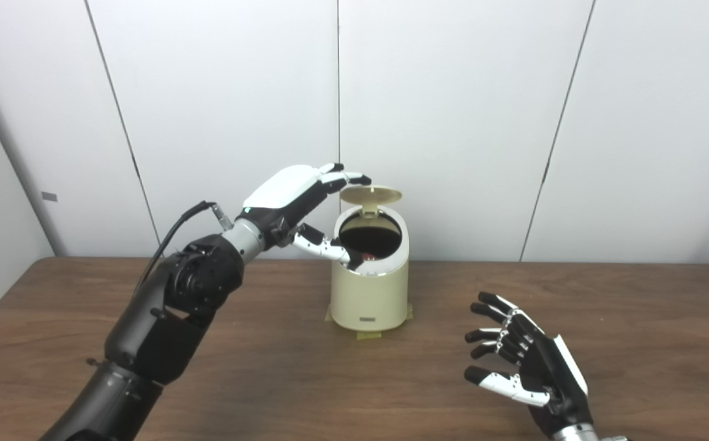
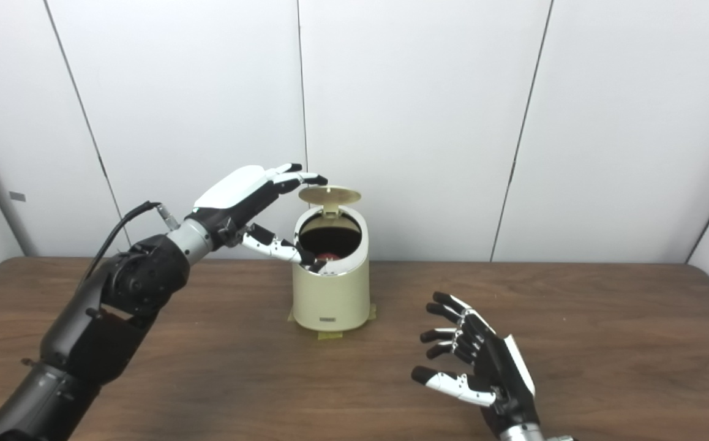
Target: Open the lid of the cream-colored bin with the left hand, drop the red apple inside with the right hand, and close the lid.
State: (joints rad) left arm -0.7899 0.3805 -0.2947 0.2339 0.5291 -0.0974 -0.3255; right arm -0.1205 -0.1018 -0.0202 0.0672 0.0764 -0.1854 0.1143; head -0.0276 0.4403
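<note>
The cream-colored bin (image 1: 369, 297) stands at the table's middle, near the back. Its round lid (image 1: 370, 195) is tipped up on the rear hinge, leaving the dark mouth open. A bit of the red apple (image 2: 329, 255) shows low inside the bin. My left hand (image 1: 296, 202) is at the bin's upper left: its fingers (image 1: 348, 177) reach over to the lid's left edge and its thumb rests at the bin's rim. The hand holds nothing. My right hand (image 1: 523, 361) hovers open and empty over the table, to the front right of the bin.
Yellowish tape (image 1: 368, 334) shows under the bin's base. The brown wooden table (image 1: 636, 343) runs to a white panelled wall (image 1: 452, 122) close behind the bin. A black cable loops off my left forearm (image 1: 174, 229).
</note>
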